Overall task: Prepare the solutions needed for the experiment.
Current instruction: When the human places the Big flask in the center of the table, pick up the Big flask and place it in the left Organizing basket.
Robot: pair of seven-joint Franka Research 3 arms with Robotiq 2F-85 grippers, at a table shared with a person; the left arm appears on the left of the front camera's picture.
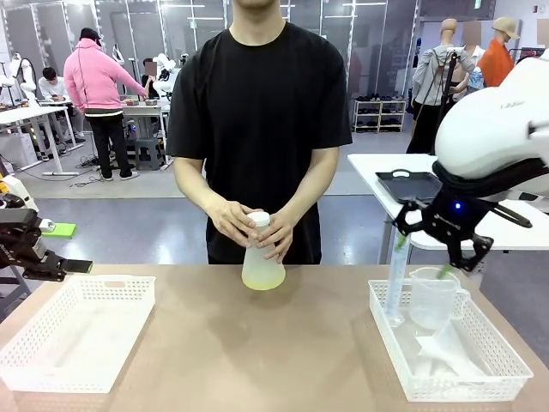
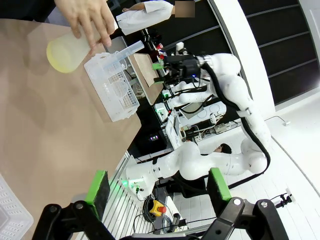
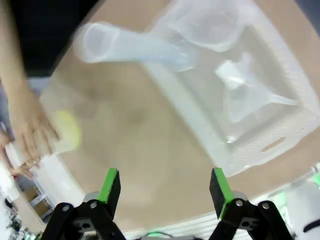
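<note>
Person's hands [image 1: 230, 220] wrap flask [image 1: 262, 274], bare table [image 1: 257, 343] between left basket [image 1: 79, 331], right basket [image 1: 468, 388]

grey floor [image 1: 129, 215], white table [image 1: 369, 163], glass partitions [image 1: 360, 34], perhaps a shoe rack [image 1: 380, 114] far back.

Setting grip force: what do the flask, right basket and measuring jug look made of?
Flask: frosted translucent plastic by the look, matte; the pale yellow liquid shows only dimly through it. Right basket: white plastic, likely moulded, with lattice-holed walls. Measuring jug: clear with a handle; probably plastic, but glass can't be ruled out.
</note>
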